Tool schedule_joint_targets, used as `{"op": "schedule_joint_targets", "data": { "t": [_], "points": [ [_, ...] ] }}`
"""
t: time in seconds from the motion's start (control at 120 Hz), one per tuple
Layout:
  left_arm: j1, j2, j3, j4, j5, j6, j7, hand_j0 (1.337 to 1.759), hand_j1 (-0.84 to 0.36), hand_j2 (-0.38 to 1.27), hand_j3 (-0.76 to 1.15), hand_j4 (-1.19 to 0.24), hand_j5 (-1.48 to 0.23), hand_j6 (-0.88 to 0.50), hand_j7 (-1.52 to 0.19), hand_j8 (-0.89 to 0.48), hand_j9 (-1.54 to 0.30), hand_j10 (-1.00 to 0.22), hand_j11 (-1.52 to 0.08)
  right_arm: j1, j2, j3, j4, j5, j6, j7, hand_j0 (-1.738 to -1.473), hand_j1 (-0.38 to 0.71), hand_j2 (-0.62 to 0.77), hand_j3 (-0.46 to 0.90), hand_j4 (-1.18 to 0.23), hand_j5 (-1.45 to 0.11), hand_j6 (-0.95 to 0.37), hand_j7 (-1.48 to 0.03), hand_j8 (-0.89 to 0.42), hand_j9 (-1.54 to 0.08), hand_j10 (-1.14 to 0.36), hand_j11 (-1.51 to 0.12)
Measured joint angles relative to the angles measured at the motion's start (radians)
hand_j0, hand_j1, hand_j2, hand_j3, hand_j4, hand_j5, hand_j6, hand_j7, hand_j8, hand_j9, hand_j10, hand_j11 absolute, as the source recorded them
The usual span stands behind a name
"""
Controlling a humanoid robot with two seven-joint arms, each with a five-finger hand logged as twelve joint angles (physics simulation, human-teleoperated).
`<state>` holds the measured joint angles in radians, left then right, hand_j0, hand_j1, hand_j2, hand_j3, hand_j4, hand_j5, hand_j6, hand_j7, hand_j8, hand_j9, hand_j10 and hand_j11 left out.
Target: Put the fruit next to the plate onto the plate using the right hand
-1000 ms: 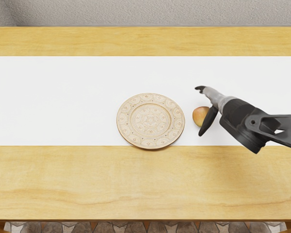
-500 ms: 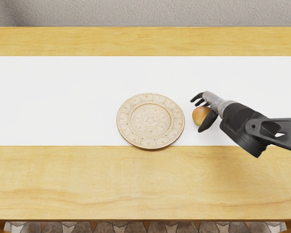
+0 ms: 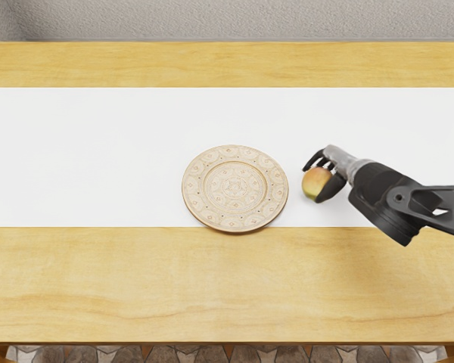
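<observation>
A small yellow-orange fruit (image 3: pixel 315 182) lies on the white table runner just right of the plate. The plate (image 3: pixel 235 187) is round, beige and patterned, and nothing lies on it. My right hand (image 3: pixel 323 175) reaches in from the right edge. Its dark fingers (image 3: pixel 317 159) curl over the fruit's top and its thumb presses the fruit's lower right side, so the hand is closed around the fruit. The fruit still appears to rest on the runner. No left arm shows in the head view.
The white runner (image 3: pixel 98 159) crosses the wooden table (image 3: pixel 212 280) from left to right. The right forearm (image 3: pixel 401 204) hangs over the runner's lower right part.
The right hand's fingers, spread a second ago, have curled down around the fruit. The hand shifted slightly to the right and lower, and the fruit moved a little with it.
</observation>
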<state>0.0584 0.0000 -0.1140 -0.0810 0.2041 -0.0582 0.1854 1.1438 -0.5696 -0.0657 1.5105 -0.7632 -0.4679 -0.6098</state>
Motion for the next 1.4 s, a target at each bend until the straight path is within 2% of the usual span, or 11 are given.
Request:
{"op": "schedule_joint_targets", "data": {
  "t": [0.108, 0.133, 0.233, 0.317, 0.467, 0.758, 1.125, 1.4],
  "points": [
    [0.0, 0.0, 0.0, 0.0, 0.0, 0.0, 0.0, 1.658, 0.06, 0.05, 0.0, -0.25, -0.32, -0.25, -0.32, -0.25, -0.32, -0.25, -0.32, -0.009, 0.0, 0.001, -0.013, -0.005, 0.003, -0.001, -1.638, 0.17, -0.05, 0.0, -0.59, -0.77, -0.35, -0.75, -0.34, -0.8, -0.46, -0.79],
    [0.0, 0.0, 0.0, 0.0, 0.0, 0.0, 0.0, 1.658, 0.06, 0.05, 0.0, -0.25, -0.32, -0.25, -0.32, -0.25, -0.32, -0.25, -0.32, -0.01, 0.0, 0.002, -0.015, -0.006, 0.002, -0.001, -1.639, 0.17, 0.07, 0.0, -0.6, -0.77, -0.36, -0.76, -0.35, -0.8, -0.49, -0.8],
    [0.0, 0.0, 0.0, 0.0, 0.0, 0.0, 0.0, 1.658, 0.06, 0.05, 0.0, -0.25, -0.32, -0.25, -0.32, -0.25, -0.32, -0.25, -0.32, -0.013, -0.003, 0.004, -0.019, 0.001, 0.001, -0.001, -1.643, 0.16, 0.19, 0.0, -0.67, -0.78, -0.42, -0.79, -0.43, -0.81, -0.55, -0.81],
    [0.0, 0.0, 0.0, 0.0, 0.0, 0.0, 0.0, 1.658, 0.06, 0.05, 0.0, -0.25, -0.32, -0.25, -0.32, -0.25, -0.32, -0.25, -0.32, -0.011, -0.013, 0.005, -0.02, 0.016, 0.003, -0.001, -1.647, 0.17, 0.25, 0.0, -0.68, -0.8, -0.43, -0.81, -0.44, -0.82, -0.57, -0.82],
    [0.0, 0.0, 0.0, 0.0, 0.0, 0.0, 0.0, 1.658, 0.06, 0.05, 0.0, -0.25, -0.32, -0.25, -0.32, -0.25, -0.32, -0.25, -0.32, -0.004, -0.037, 0.033, -0.009, 0.044, 0.027, -0.001, -1.651, 0.16, 0.24, 0.0, -0.66, -0.83, -0.43, -0.82, -0.44, -0.84, -0.57, -0.84],
    [0.0, 0.0, 0.0, 0.0, 0.0, 0.0, 0.0, 1.658, 0.06, 0.05, 0.0, -0.25, -0.32, -0.25, -0.32, -0.25, -0.32, -0.25, -0.32, 0.023, -0.06, 0.148, 0.071, 0.133, 0.095, -0.001, -1.653, 0.17, 0.25, 0.0, -0.65, -0.9, -0.39, -0.88, -0.4, -0.9, -0.54, -0.91],
    [0.0, 0.0, 0.0, 0.0, 0.0, 0.0, 0.0, 1.658, 0.06, 0.05, 0.0, -0.25, -0.32, -0.25, -0.32, -0.25, -0.32, -0.25, -0.32, 0.08, 0.077, 0.174, 0.098, 0.221, 0.096, -0.002, -1.654, 0.19, 0.27, 0.0, -0.62, -0.94, -0.35, -0.9, -0.36, -0.92, -0.51, -0.92],
    [0.0, 0.0, 0.0, 0.0, 0.0, 0.0, 0.0, 1.658, 0.06, 0.05, 0.0, -0.25, -0.32, -0.25, -0.32, -0.25, -0.32, -0.25, -0.32, 0.085, 0.115, 0.195, 0.091, 0.226, 0.095, -0.002, -1.653, 0.17, 0.25, 0.0, -0.63, -0.91, -0.36, -0.89, -0.38, -0.9, -0.52, -0.9]
  ]
}}
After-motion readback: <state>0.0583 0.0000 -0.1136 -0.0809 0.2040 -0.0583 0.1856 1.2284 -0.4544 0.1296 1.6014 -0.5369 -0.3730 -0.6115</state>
